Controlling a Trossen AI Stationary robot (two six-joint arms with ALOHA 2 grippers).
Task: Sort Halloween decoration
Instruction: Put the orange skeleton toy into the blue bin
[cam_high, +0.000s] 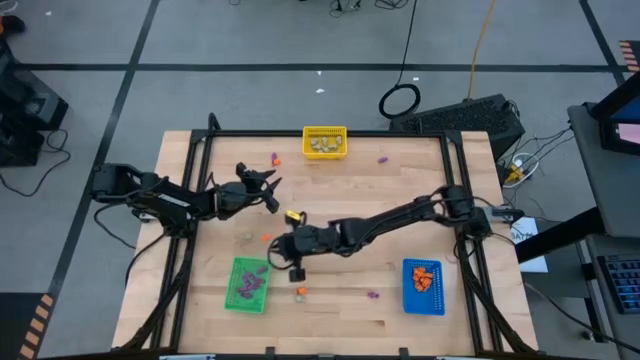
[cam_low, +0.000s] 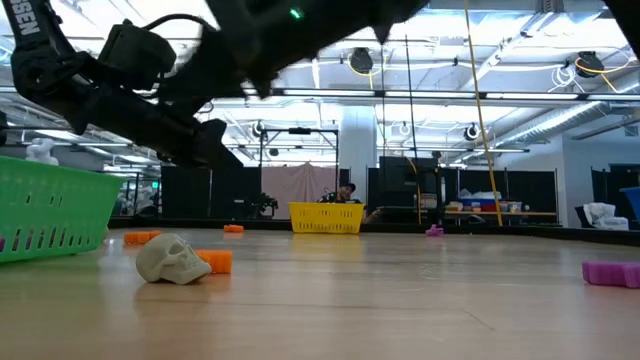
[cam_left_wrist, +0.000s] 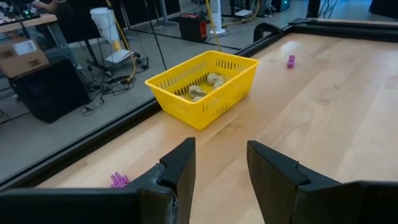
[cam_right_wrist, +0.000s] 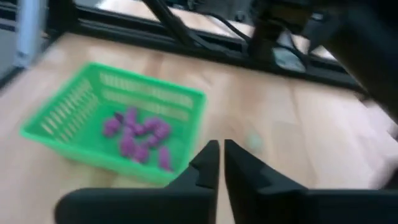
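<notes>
Mostly sorted: purple trinkets (cam_high: 249, 283) fill the green plastic bin (cam_high: 236, 296) (lower left), but strays dot the wooden surface (cam_high: 340, 210). Left pincer (cam_left_wrist: 221, 163) spread, right pincer (cam_right_wrist: 221, 157) nearly pressed together.

Lighting: bright, even, from ceiling strip lights above the yellow basket (cam_low: 326, 217) in the low view. Shadows: soft. Blur: right wrist view smeared around the green basket (cam_right_wrist: 118, 121); dark arm (cam_low: 150, 90) nearest the low camera out of focus.
</notes>
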